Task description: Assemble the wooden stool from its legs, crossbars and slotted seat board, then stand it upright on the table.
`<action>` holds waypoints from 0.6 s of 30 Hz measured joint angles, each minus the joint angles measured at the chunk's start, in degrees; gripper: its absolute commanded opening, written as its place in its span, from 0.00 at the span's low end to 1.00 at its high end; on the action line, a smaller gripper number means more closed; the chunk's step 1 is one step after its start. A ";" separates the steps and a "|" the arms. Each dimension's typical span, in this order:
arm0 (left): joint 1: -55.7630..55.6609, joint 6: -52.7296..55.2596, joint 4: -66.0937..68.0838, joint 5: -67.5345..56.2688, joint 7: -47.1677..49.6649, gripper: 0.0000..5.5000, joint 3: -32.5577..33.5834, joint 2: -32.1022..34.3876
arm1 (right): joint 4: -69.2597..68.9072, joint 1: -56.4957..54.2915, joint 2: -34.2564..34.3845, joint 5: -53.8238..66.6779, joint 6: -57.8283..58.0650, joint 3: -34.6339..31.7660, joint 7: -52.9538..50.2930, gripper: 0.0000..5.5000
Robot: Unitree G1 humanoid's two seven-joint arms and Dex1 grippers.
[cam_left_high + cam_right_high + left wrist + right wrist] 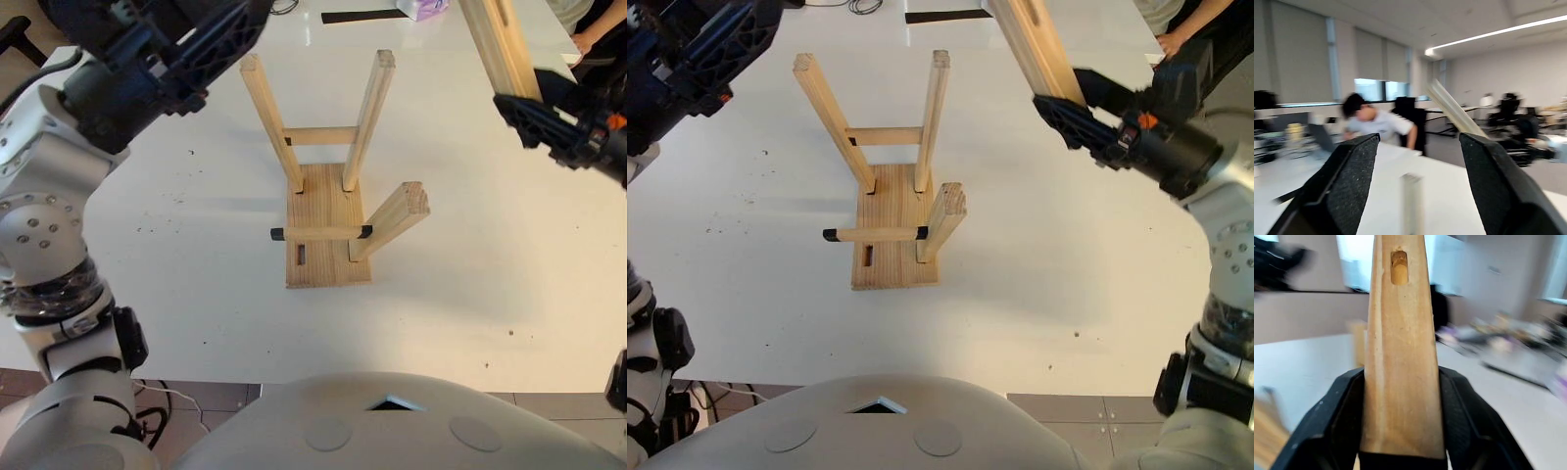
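Right gripper [1400, 396] is clamped on a leg [1399, 323]. Left gripper [1419, 142] has fingers apart, empty. Upside-down stool [328, 211] stands below, between them.

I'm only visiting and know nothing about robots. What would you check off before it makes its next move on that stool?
1. Fourth leg held firmly: ok, the right gripper is shut on it, raised over the table.
2. Left gripper free to help: ok, open and empty.
3. Empty slot in the seat board unblocked: ok, nothing sits in it.
4. Near crossbar ready: ok at one end, plugged into the near leg; its other end sticks out free near the empty slot.
5. Hole in the fourth leg turned toward that free end: cannot tell.
6. Far legs fully seated in the seat board: cannot tell.
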 measured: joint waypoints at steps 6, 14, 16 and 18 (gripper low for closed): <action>-4.06 0.01 2.69 -0.06 -6.20 0.56 -6.72 -4.25 | 8.28 -13.21 0.39 0.52 1.72 10.41 10.02 0.37; -4.79 -0.92 4.27 0.14 -13.10 0.56 -8.25 -5.15 | 14.56 -18.80 0.76 -2.52 1.86 18.40 20.69 0.37; -5.54 -1.47 5.01 0.26 -13.29 0.56 -8.16 -5.34 | 14.97 -19.66 0.96 -2.68 1.90 18.96 22.10 0.37; -5.97 -1.78 5.19 0.28 -13.38 0.56 -8.03 -5.61 | 15.08 -20.55 1.22 -2.78 1.91 19.75 23.38 0.37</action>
